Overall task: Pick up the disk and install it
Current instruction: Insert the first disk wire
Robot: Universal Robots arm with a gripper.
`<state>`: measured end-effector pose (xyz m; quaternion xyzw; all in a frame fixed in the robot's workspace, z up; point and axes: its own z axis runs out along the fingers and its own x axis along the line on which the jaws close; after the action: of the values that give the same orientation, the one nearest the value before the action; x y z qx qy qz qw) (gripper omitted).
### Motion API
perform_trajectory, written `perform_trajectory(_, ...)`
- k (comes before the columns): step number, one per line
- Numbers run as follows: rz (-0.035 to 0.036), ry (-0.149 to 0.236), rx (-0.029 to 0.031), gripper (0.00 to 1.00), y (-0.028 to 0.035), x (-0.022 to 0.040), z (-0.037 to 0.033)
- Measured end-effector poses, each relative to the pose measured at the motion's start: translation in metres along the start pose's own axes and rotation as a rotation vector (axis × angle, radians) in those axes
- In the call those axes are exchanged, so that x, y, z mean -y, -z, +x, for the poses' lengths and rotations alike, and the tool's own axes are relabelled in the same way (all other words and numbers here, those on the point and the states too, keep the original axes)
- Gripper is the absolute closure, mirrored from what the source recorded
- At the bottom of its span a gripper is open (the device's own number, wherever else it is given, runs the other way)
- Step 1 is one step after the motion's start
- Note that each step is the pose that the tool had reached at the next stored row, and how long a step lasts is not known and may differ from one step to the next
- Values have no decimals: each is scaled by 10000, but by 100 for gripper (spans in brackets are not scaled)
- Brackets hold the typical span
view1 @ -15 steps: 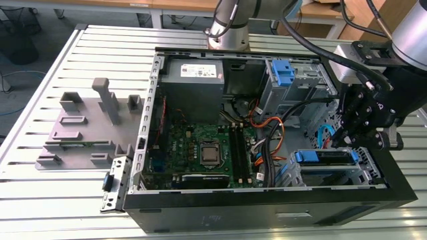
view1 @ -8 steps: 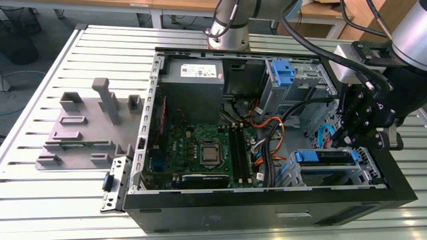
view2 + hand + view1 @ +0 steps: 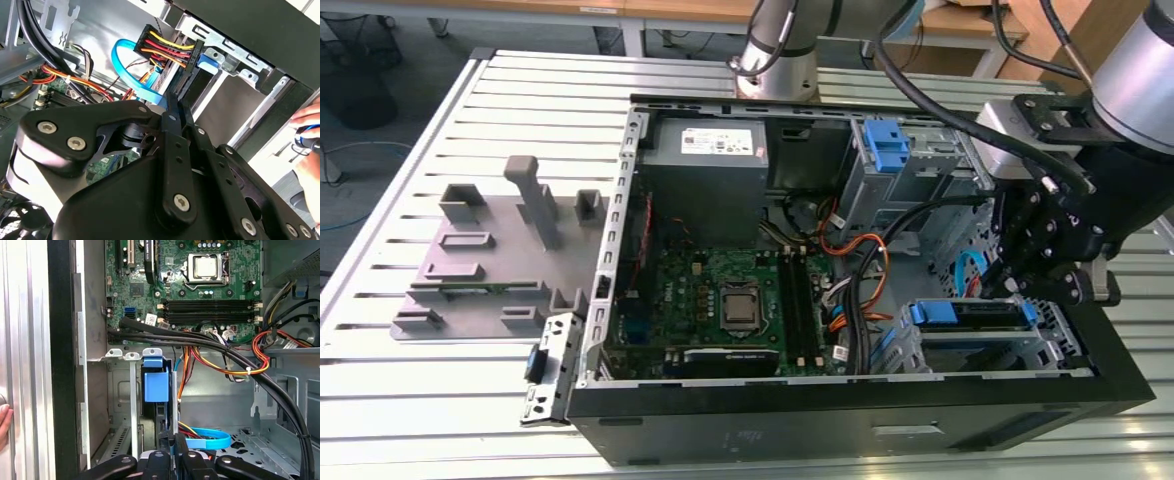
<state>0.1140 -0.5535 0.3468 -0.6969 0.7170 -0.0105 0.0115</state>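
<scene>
The slatted metal worktop (image 3: 427, 380) carries an open black computer case (image 3: 854, 420) lying on its side, with a grey fixture block (image 3: 480, 260) on the worktop towards the exterior view's left. Inside the case sit the green motherboard (image 3: 720, 300), a grey power supply box (image 3: 707, 150) at the far end, and bundles of coloured cables (image 3: 854, 270). The robot arm (image 3: 1134, 70) reaches down at the exterior view's right into the drive bay area. The disk (image 3: 974, 313), with its blue caddy front, sits in the metal drive cage (image 3: 1047, 345) at the near corner of the case; in the first wrist view its blue latch (image 3: 156, 380) stands upright in a bay slot. The tool (image 3: 170, 440) is right at the disk's edge, its black fingers (image 3: 175, 105) drawn narrow, almost together; whether they pinch the disk I cannot tell. A blue flat cable (image 3: 210, 439) curls just beside the tool. A person's hand (image 3: 309, 127) shows at the case's outer side.
</scene>
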Motion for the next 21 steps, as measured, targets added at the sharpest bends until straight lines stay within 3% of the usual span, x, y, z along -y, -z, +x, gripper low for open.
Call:
perform_trajectory(3,79,115,5,84,-9,-12,3)
perform_trajectory(8,142,170,12,84,-11,-77,15)
perform_trajectory(21,146,175,9,84,-25,-80,15)
